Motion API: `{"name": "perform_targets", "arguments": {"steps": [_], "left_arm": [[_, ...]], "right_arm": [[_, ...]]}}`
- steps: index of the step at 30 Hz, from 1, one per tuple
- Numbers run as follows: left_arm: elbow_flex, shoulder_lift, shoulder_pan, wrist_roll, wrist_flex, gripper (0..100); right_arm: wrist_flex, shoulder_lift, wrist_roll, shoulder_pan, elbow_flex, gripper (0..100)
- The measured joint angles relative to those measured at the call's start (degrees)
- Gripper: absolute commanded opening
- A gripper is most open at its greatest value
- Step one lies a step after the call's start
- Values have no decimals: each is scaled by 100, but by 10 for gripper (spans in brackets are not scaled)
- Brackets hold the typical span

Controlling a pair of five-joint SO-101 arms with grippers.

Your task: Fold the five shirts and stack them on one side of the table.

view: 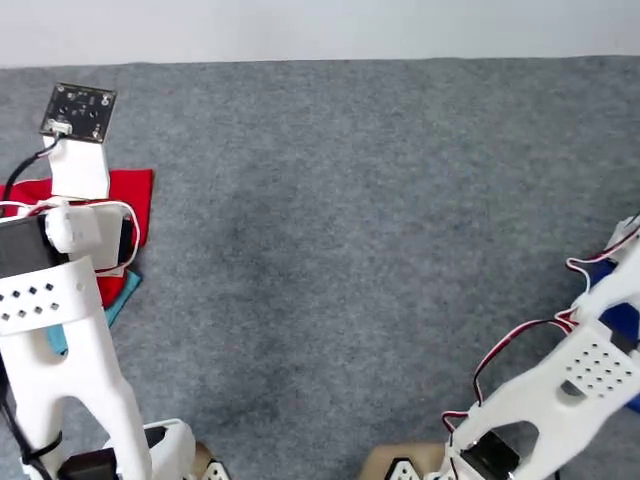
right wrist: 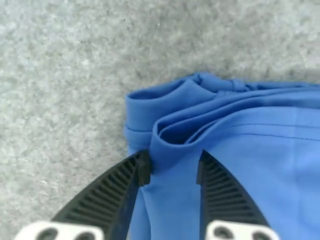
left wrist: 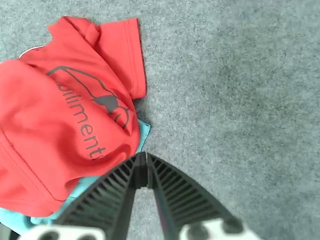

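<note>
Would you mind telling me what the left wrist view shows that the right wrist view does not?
Left wrist only: a red short-sleeved shirt with grey print lying on a teal shirt, and the left gripper shut and empty beside them. Right wrist only: a bunched blue shirt, with the right gripper open, a fold between its fingers. Both: the grey felt table cover.
</note>
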Motion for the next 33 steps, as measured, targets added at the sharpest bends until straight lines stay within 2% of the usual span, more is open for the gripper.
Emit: {"name": "perform_targets", "arguments": {"steps": [7,14,31,33], "left_arm": [[0,0,0,0,0,7],[0,0,0,0,0,7],[18,0,0,0,0,7],[18,0,0,0,0,7]], "right_arm": [[0,0,158,0,0,8],[0,0,571,9,-44,11],[281,176,571,-149,-905,16],[281,299,571,-220,-905,45]]}}
